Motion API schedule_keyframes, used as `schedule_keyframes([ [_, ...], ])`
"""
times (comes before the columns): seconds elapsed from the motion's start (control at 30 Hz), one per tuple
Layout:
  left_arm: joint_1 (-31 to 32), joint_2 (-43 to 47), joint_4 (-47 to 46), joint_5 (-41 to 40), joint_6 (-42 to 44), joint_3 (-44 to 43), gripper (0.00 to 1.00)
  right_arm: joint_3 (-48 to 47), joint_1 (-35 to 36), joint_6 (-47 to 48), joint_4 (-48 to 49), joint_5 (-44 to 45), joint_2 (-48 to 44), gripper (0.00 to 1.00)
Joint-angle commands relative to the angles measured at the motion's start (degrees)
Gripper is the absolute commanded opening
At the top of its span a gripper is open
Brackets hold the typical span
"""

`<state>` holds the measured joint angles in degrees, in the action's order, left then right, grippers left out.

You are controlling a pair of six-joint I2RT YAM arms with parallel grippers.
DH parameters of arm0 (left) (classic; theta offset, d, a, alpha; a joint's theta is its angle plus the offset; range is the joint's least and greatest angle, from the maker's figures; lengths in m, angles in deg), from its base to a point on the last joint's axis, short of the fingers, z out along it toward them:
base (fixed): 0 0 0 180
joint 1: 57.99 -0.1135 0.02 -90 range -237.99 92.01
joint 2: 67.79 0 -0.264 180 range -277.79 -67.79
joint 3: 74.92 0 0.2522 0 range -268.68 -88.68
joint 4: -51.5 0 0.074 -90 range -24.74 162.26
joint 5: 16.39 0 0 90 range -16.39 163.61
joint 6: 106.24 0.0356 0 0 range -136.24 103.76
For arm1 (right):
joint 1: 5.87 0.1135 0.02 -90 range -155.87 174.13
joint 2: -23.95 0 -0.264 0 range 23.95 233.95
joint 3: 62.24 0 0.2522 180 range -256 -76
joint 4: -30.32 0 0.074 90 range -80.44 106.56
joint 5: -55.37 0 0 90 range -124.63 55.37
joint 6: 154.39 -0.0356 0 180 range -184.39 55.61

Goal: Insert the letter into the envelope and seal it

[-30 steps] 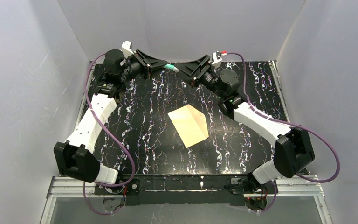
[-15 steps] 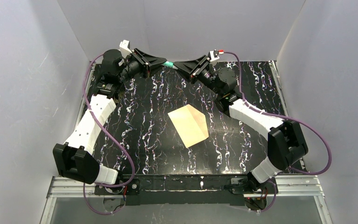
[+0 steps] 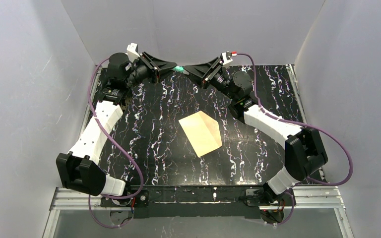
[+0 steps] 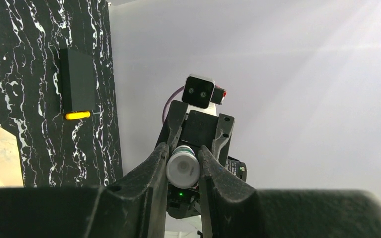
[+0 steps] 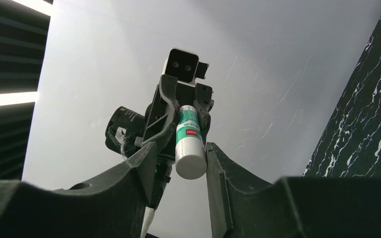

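1. Meeting at the upper centre of the frame, both pincers are at one glue stick (image 3: 179, 69): left pincer (image 4: 183, 166) clenched on one end, right pincer (image 5: 180, 163) now closing around the other, likely to uncap it.
2. Earlier, the right pincer gaped wider and its arm sat farther right.
3. The envelope (image 3: 202, 133) lies mid-frame on the bench (image 3: 149, 139), unsealed; I cannot make out the letter.

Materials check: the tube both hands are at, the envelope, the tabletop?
Tube: looks like smooth plastic, white body with a green printed label, slight sheen; probably a glue stick.
Envelope: matte cream-tan paper, with a crease line across it.
Tabletop: black with white veining, marble look; could be a printed laminate, can't tell.
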<state>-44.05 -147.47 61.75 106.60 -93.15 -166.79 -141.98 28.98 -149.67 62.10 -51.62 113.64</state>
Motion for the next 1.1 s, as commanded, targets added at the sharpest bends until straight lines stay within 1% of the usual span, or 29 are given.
schedule_keyframes([
  [0.0,-0.6,2.3,0.3,1.0,0.6,1.1,0.0,-3.3,0.2,0.5,5.2,-2.2,-0.7,0.47],
  [0.13,-0.7,2.2,0.3,1.4,0.3,1.0,0.0,-3.9,0.2,0.3,5.1,-3.0,-0.5,0.36],
  [0.2,-0.6,2.1,0.3,1.6,0.2,1.0,0.0,-4.3,0.2,0.5,4.7,-3.5,-0.4,0.35],
  [0.37,-0.7,1.9,0.3,2.2,-0.3,1.1,0.0,-4.9,0.2,1.4,3.1,-4.9,-0.2,0.38],
  [0.47,-0.7,1.9,0.3,2.4,-0.3,1.0,0.0,-4.1,0.2,1.6,2.7,-3.8,-0.8,0.35],
  [0.5,-0.7,1.8,0.4,2.5,-0.3,1.0,0.0,-4.3,0.2,1.6,2.7,-4.0,-0.7,0.33],
  [0.53,-0.7,1.8,0.4,2.6,-0.3,0.9,0.0,-4.6,0.2,1.6,2.7,-4.3,-0.4,0.26],
  [0.6,-0.7,1.5,0.3,3.3,-0.5,0.7,0.0,-5.0,0.2,1.5,2.9,-4.7,0.0,0.15],
  [0.67,-0.6,0.7,0.2,5.2,0.3,-0.3,0.0,-5.2,0.2,1.3,2.8,-5.1,0.4,0.07],
  [0.7,-0.6,0.3,0.2,6.0,0.8,-0.8,0.02,-5.3,0.2,1.1,2.7,-5.4,0.6,0.05],
  [0.73,-0.6,0.0,0.4,6.8,1.3,-1.3,0.11,-5.4,0.2,1.0,2.6,-5.7,0.8,0.03],
  [0.77,-0.6,-0.3,0.5,7.4,1.6,-1.7,0.18,-5.4,0.2,0.9,2.5,-5.9,0.8,0.01],
  [0.8,-0.6,-0.5,0.5,8.2,2.0,-1.9,0.27,-5.4,0.2,0.9,2.2,-5.9,0.7,0.01],
  [0.83,-0.6,-0.6,0.7,8.9,2.7,-2.3,0.34,-5.5,0.1,1.2,1.6,-5.9,0.7,0.01],
  [0.9,-0.6,-0.7,1.3,9.8,3.9,-2.6,0.44,-5.5,0.0,1.3,1.1,-6.0,0.7,0.01],
  [1.0,-0.6,-0.5,2.5,11.6,5.6,-2.9,0.52,-5.8,-0.3,1.0,0.8,-6.4,1.1,0.01],
  [1.07,-0.7,-0.4,5.6,11.7,8.0,-3.6,0.53,-6.1,-0.4,0.8,0.7,-6.7,1.3,0.01],
])
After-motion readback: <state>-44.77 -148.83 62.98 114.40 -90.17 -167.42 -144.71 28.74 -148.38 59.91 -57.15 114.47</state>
